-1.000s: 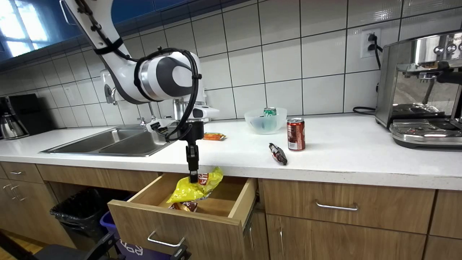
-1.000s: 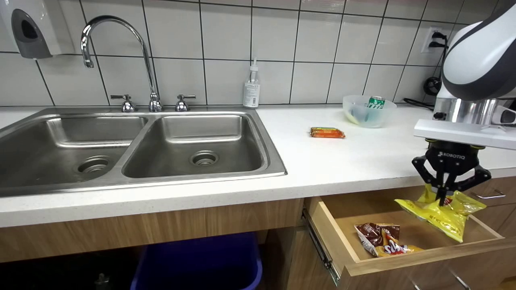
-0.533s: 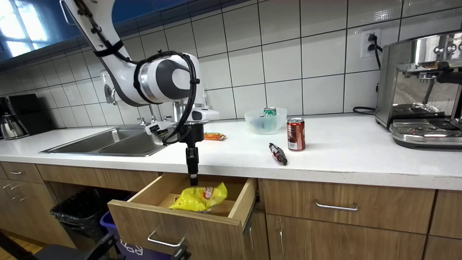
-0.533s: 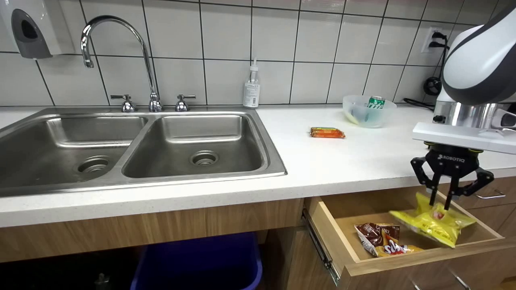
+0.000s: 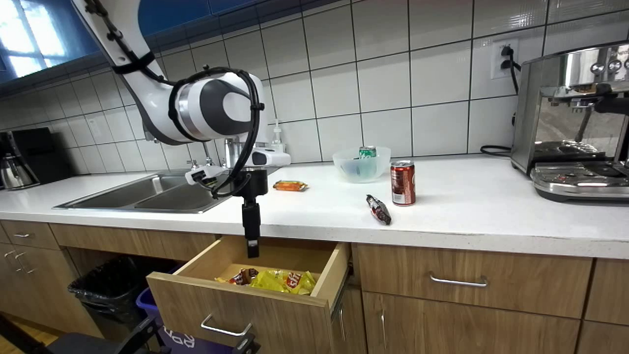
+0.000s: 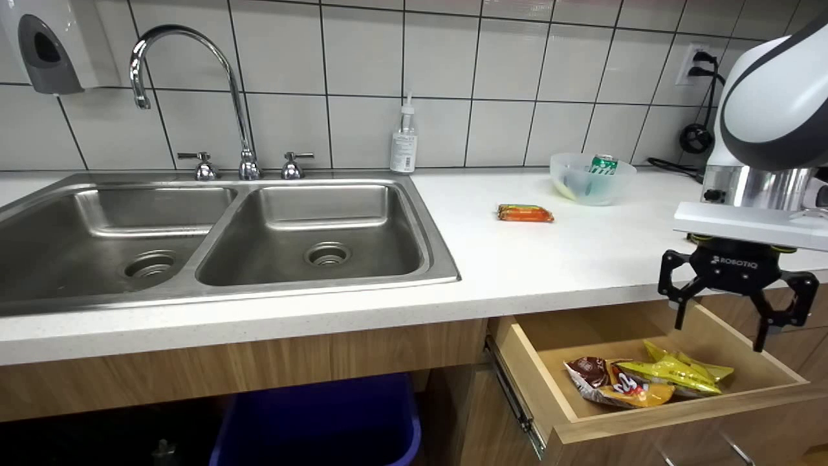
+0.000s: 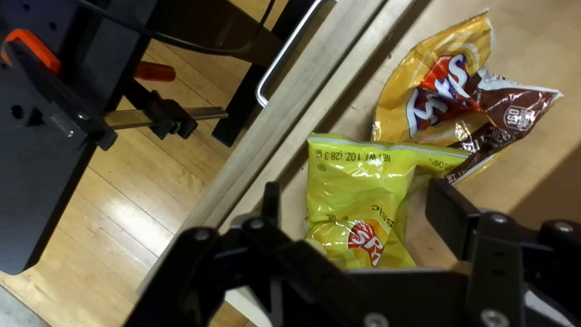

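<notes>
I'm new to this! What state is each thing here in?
Fingers, apart, holding nothing
Drawer, open
Yellow bag, lying in the drawer
Orange-brown bag, lying in the drawer
Neighbouring drawer, shut
Red can, standing
Bowl, upright, green can inside
Dark packet, lying
Orange packet, lying
Pump bottle, standing
Tap, no water running

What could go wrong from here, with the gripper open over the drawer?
If lowered, the open gripper might strike the drawer: in the wrist view, one finger appears in line with its front wall.
The yellow bag meets the orange-and-brown bag there, so a grasp at that spot could drag both.
The red can stands upright on the countertop, so a wide swing may tip it over.
</notes>
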`<state>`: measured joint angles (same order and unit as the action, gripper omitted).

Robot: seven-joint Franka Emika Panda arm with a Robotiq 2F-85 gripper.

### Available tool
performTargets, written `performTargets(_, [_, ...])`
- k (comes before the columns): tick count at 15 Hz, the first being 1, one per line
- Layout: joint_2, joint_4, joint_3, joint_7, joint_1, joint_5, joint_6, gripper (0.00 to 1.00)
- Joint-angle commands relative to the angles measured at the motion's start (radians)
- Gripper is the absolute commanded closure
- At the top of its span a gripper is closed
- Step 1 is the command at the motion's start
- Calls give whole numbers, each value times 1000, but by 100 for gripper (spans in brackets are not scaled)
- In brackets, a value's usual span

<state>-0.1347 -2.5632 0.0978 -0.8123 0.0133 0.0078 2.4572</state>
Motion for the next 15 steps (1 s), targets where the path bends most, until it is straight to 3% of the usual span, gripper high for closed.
performTargets(1, [91,-63,-20,65,0,-9,-58,0])
performTargets(10, [109,-106,-58,271,-3,-17,-239,0])
performTargets(15, [93,-114,-60,298,0,-65,-308,0])
